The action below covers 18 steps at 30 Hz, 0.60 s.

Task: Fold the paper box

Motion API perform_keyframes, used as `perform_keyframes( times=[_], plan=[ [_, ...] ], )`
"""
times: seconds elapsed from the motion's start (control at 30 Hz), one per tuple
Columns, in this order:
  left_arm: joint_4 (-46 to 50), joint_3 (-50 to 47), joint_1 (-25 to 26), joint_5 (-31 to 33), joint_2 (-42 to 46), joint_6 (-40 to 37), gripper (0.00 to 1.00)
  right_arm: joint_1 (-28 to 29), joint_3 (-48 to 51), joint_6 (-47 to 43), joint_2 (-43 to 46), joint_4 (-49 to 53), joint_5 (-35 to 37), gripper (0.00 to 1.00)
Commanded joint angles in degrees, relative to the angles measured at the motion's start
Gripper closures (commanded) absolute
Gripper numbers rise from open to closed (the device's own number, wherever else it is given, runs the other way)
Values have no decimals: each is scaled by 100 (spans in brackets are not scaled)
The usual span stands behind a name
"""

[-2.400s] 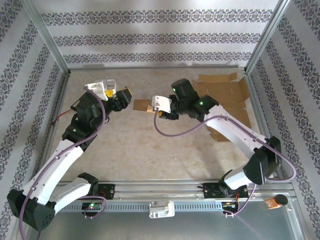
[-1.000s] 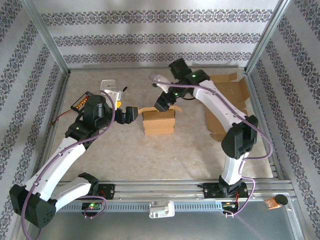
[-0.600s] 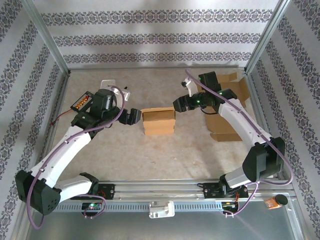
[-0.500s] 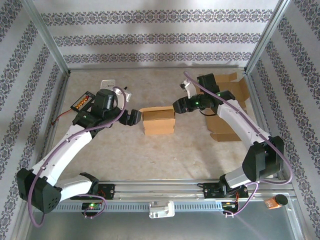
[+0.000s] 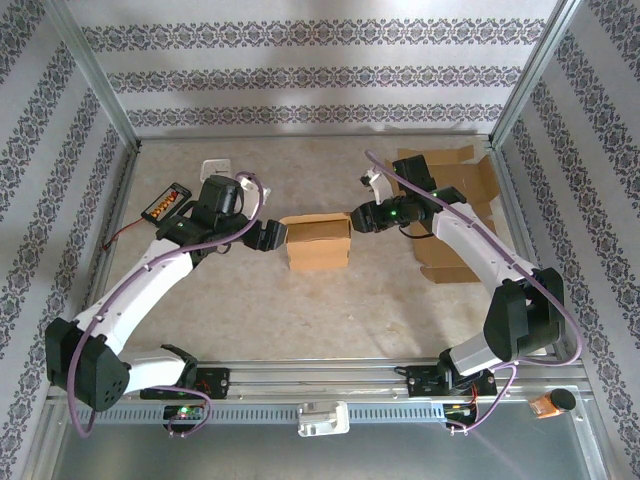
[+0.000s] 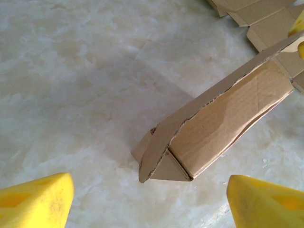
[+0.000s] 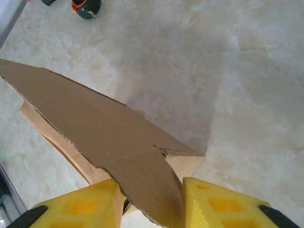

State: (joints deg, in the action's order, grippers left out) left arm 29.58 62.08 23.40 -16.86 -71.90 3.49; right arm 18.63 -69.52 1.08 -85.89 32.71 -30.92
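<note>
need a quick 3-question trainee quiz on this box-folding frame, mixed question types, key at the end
1. True or false: the left claw is clamped on the box.
2. What sits between the right claw's fingers? A) a flap of the box B) a cable C) nothing
3. Seen from the top camera, on which side of the box do the flat cardboard sheets lie?

Key
1. False. Its fingers stand wide apart, and the box corner ahead of them is untouched.
2. A
3. On the right, by the right arm.
</note>
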Motion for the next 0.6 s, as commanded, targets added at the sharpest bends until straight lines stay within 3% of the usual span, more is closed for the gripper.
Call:
perform_keyframes(
  times=[0.0, 0.2, 0.57],
  plan=[
    [25, 195, 99, -168, -148, 54, 19, 64, 65, -94, 134, -150, 29, 67],
    [-14, 252, 132, -50, -425, 195, 29, 144, 35, -170, 110, -74, 138, 78],
    [-285, 252, 147, 147, -589, 346, 48, 202, -9, -189, 103, -1, 95, 79]
  ],
)
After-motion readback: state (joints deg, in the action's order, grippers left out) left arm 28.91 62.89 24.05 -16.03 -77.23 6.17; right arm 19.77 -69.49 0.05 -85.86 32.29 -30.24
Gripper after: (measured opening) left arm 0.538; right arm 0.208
